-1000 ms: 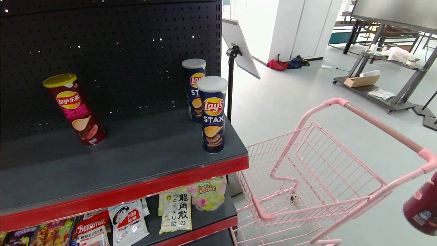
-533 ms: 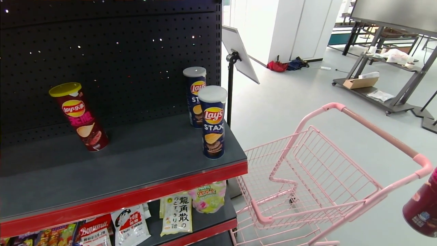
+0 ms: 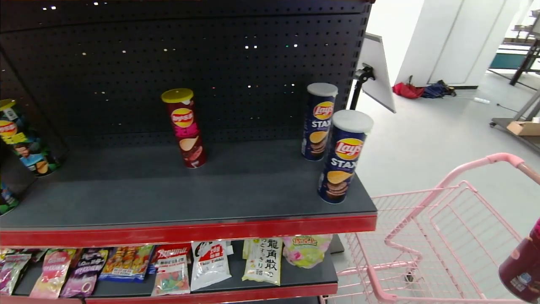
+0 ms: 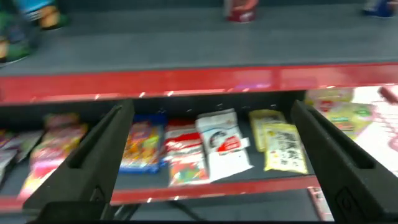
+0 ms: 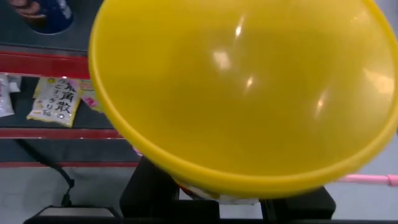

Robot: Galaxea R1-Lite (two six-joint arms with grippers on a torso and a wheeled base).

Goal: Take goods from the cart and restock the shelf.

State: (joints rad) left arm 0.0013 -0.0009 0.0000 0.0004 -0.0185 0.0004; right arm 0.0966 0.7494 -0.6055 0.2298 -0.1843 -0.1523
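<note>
The held can (image 3: 519, 270), a dark red chip tube, hangs at the near right edge of the scene, just right of the pink cart (image 3: 426, 236) and well apart from the shelf (image 3: 190, 230). Its yellow lid (image 5: 242, 87) sits right under the right wrist camera. The right gripper (image 5: 242, 205) is mostly hidden below that lid; since the tube hangs in the air with nothing under it, I judge the jaws to be clenched around its body.

The left gripper (image 4: 208, 155) is released, its 2 fingers (image 4: 93, 155) spread wide with nothing between them. It faces the red front edge of the shelf, with the snack bags (image 4: 217, 149) of the lower tier beyond.

On the upper tier, 1 standing red can (image 3: 184, 126) of the same kind is upright toward the far middle. 2 blue cans (image 3: 344, 156) stand at the right end, 1 near the front edge and 1 behind it. There is open board between the red and blue cans.

The tube is probably light, with a stiff but crushable cardboard wall, a glossy skin that may slip, and brittle chips inside. It is best held around the middle of the body, never by the lid, with moderate squeeze. Being tall and narrow, it will tip easily, so it should be set down flat and upright.
</note>
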